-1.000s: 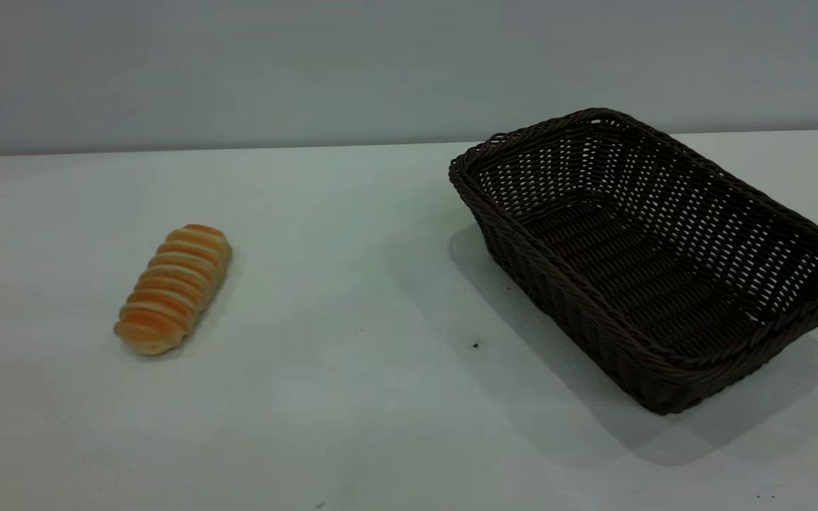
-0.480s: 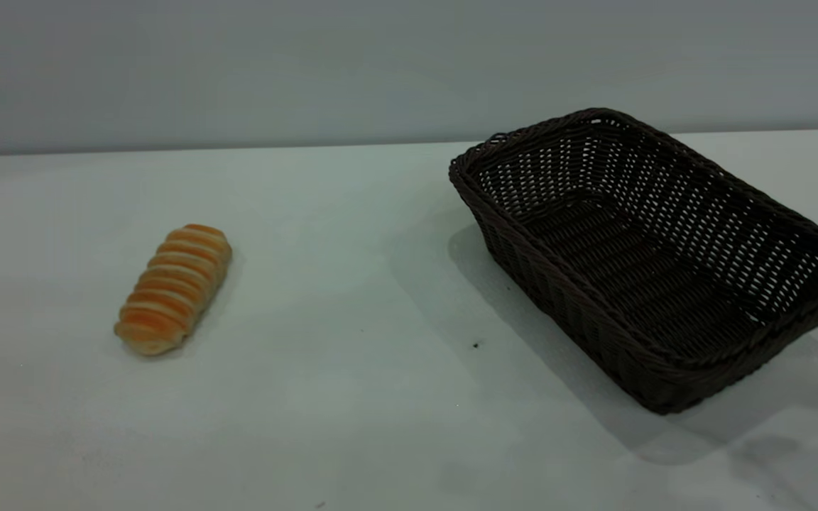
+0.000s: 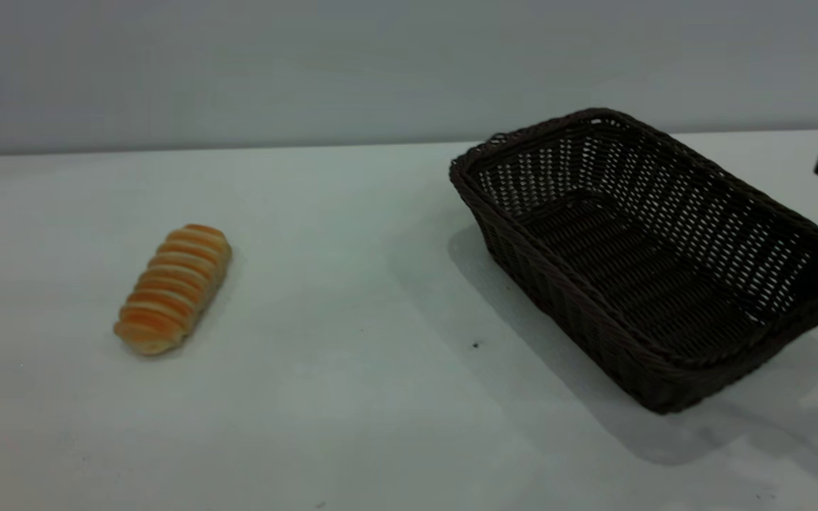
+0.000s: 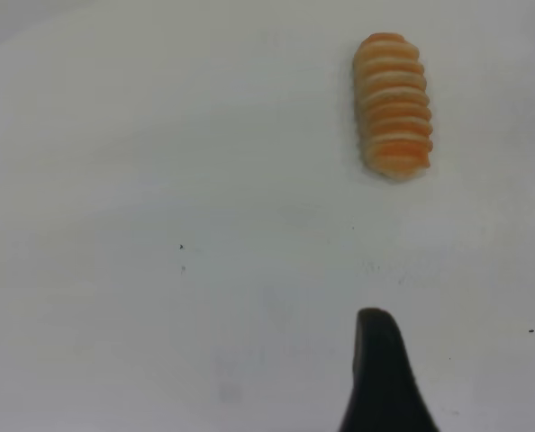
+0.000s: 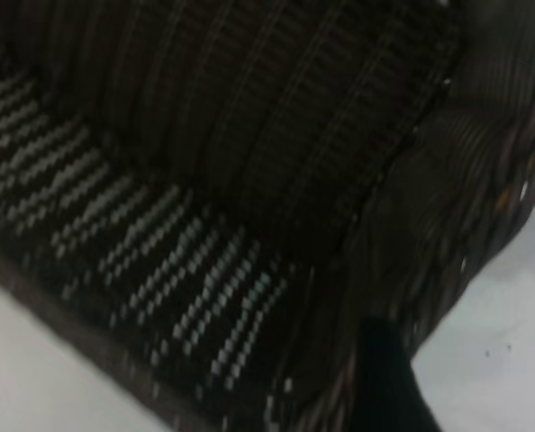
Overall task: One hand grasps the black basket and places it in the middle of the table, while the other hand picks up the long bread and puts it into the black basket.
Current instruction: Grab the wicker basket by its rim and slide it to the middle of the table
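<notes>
Where exterior crops it, right gripper (image 5: 389, 378) over basket (image 5: 249, 162).

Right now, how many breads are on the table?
1. The bread lies on the table at its left side, far from the basket, which holds none that shows.

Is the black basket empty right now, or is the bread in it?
Empty. The black basket shows only bare weave inside; the long bread lies apart on the table.
</notes>
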